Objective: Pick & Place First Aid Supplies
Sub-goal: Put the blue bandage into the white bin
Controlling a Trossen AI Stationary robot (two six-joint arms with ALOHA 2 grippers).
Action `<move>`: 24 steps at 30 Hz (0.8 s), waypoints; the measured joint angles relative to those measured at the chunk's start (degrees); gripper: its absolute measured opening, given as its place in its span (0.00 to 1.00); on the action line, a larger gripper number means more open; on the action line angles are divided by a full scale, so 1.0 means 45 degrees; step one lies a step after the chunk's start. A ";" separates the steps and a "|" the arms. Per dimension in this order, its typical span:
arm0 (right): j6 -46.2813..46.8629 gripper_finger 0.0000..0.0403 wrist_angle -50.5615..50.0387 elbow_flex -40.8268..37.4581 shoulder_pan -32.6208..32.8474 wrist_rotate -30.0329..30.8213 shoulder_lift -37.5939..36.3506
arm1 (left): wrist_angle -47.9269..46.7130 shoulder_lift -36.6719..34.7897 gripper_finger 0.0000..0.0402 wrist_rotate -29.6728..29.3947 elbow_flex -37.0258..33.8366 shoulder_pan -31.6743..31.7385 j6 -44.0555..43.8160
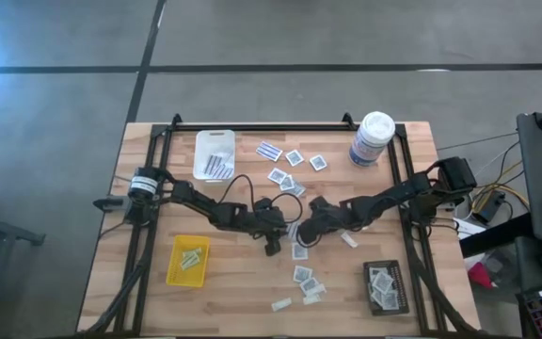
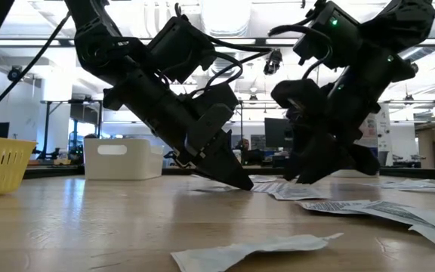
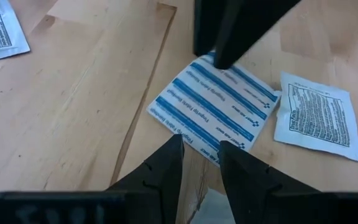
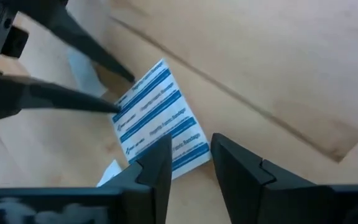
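A blue-and-white striped packet [image 3: 213, 106] of the first aid supplies lies flat on the wooden table [image 1: 243, 282] at its middle. My two grippers meet over it from opposite sides. My left gripper [image 3: 201, 149] is open, with its fingertips at the packet's edge nearest the left arm. My right gripper [image 4: 188, 152] is open too, and its fingertips are at the opposite corner. In the low view both grippers slant down to the tabletop, the left [image 2: 244, 183] and the right [image 2: 306, 177]. My left gripper comes slanting down from the table's left. Its two fingertips [image 4: 120, 107] meet the striped packet's edge [image 4: 129, 93], spread apart along that edge and not pinching it. The packet lies flat on the table. My right gripper comes slanting down from the table's right. One fingertip [image 3: 221, 59] rests on the packet's corner nearest the right arm [image 3: 232, 71], and the other stands beside it. The packet is not lifted.
A white tray [image 1: 215, 155] with striped packets stands far left, a yellow tray [image 1: 188, 259] near left and a black tray [image 1: 386, 287] near right. A white canister [image 1: 373, 139] stands far right. Loose packets lie toward the far edge [image 1: 294, 158] and the near edge [image 1: 304, 280].
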 joint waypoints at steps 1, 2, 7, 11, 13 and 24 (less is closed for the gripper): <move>0.0080 0.28 0.0009 0.0001 0.0011 -0.0072 0.0003 | 0.0005 0.0000 0.30 -0.0009 0.0000 0.0000 -0.0031; 0.0214 0.27 0.0014 -0.0002 0.0015 -0.0143 0.0005 | 0.0005 0.0000 0.30 -0.0032 0.0000 0.0000 -0.0040; 0.0343 0.26 0.0041 -0.0009 0.0019 -0.0654 0.0009 | 0.0005 0.0000 0.30 -0.0060 0.0000 0.0000 -0.0050; 0.0527 0.26 0.0050 0.0014 0.0024 -0.1114 0.0000 | 0.0005 0.0000 0.30 -0.0063 0.0005 0.0000 -0.0050; 0.0524 0.27 0.0052 0.0061 0.0024 -0.1314 0.0000 | 0.0005 0.0000 0.30 -0.0067 0.0005 0.0000 -0.0046; 0.0167 0.25 0.0759 0.0190 0.0078 -0.2258 0.0058 | 0.0005 0.0000 0.30 -0.0072 0.0010 0.0000 0.0082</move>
